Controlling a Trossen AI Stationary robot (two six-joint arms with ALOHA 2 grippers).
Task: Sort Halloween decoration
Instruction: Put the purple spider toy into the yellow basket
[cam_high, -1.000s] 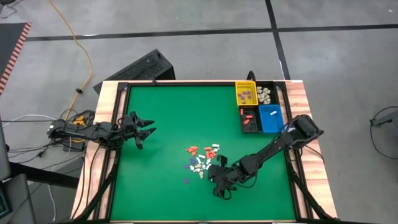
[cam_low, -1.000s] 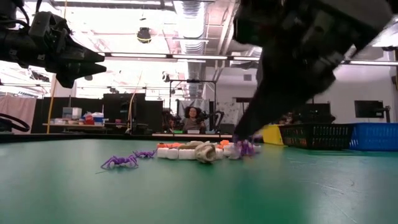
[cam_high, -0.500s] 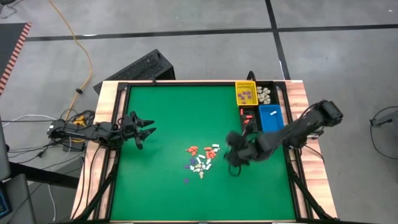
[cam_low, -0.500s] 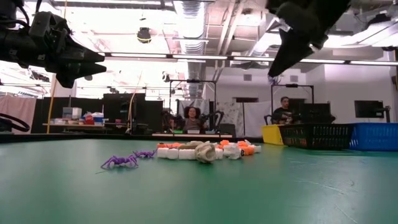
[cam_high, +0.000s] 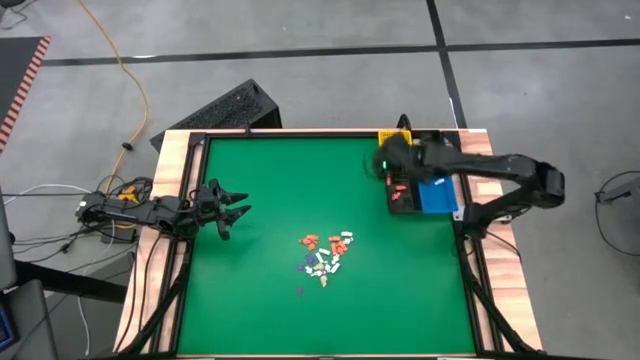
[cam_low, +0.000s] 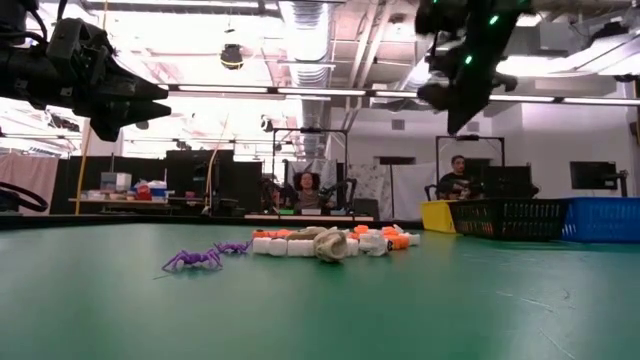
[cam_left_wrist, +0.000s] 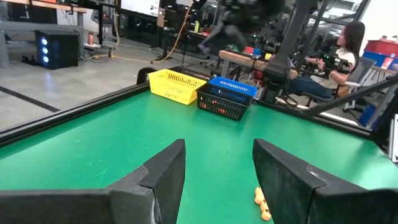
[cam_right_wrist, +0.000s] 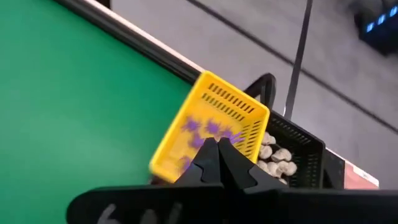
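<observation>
Two grippers: right gripper (cam_high: 383, 166) pressed together above yellow bin (cam_right_wrist: 211, 127), left gripper (cam_high: 238, 206) spread, empty.

Light is bright and even over the green table (cam_high: 270, 200), falling from overhead, so shadows under the trinkets (cam_high: 323, 255) are faint. In the low view, ceiling strip lights (cam_low: 250, 92) glare above the table and wash out the room; the table's nearest stretch is soft, and the left arm (cam_low: 85, 80) shows as a dark silhouette. The right arm (cam_high: 470, 172) is smeared by motion blur above the yellow bin (cam_right_wrist: 211, 127), itself blurred.
</observation>
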